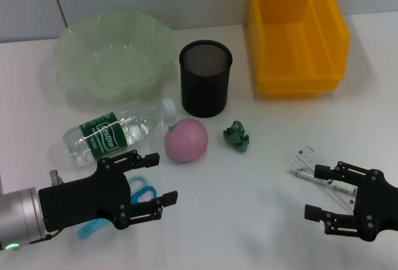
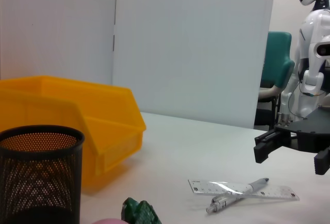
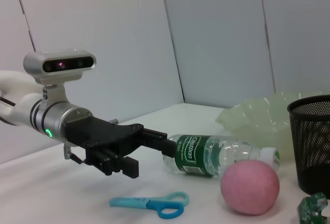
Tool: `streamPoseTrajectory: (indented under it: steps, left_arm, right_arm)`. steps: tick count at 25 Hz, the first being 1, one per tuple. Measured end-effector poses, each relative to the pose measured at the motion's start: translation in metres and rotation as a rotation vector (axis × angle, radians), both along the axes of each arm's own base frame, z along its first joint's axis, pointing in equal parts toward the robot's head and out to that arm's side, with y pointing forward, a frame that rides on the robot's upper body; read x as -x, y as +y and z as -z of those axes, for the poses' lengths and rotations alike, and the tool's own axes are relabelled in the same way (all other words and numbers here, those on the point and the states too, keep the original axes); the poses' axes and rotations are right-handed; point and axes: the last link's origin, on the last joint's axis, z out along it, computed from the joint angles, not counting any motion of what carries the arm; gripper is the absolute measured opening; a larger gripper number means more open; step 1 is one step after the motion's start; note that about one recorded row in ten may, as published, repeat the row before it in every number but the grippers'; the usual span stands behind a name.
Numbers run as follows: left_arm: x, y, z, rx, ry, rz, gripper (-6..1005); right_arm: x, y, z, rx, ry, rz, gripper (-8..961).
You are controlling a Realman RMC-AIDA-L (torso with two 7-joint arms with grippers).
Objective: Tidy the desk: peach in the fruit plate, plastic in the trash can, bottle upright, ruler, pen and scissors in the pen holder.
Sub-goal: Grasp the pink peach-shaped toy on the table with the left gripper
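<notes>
head view: the pink peach (image 1: 185,140) lies at centre, just beside the fallen bottle (image 1: 118,132). the left gripper (image 1: 146,186), spread, hides part of the blue scissors (image 1: 118,206) at lower left; the right gripper (image 1: 323,192), spread, sits by the ruler (image 1: 320,166) and pen (image 1: 308,176).

left wrist view: the peach is cut off at the bottom edge.

right wrist view: the crumpled green plastic (image 3: 315,209) is cropped at lower right.
</notes>
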Motion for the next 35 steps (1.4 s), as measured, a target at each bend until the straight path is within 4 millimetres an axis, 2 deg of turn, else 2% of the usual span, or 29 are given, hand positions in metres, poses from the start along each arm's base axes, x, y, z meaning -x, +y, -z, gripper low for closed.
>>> streamPoseTrajectory:
  steps: [9,12,16,22,29,35]
  left_arm:
    - [-0.003,0.002,0.001,0.000,-0.003,0.006,775]
    - [-0.013,0.014,0.003,-0.032,-0.023,0.016,771]
    - [-0.022,0.035,0.022,-0.115,0.047,0.054,766]
    - [-0.032,0.048,0.037,-0.196,0.111,0.121,760]
    - [-0.030,0.061,0.046,-0.228,0.210,0.106,751]
    - [-0.027,0.063,0.053,-0.219,0.256,0.081,744]
  right_arm:
    - [0.000,0.000,0.001,-0.003,0.000,0.003,830]
    - [0.000,0.000,0.002,-0.004,-0.002,0.007,830]
    - [-0.001,-0.001,0.002,-0.005,-0.005,0.012,831]
    - [-0.001,-0.001,0.003,-0.004,-0.004,0.015,831]
    - [0.000,0.000,0.003,-0.003,-0.002,0.010,831]
    - [0.000,0.000,0.003,-0.003,-0.001,0.009,831]
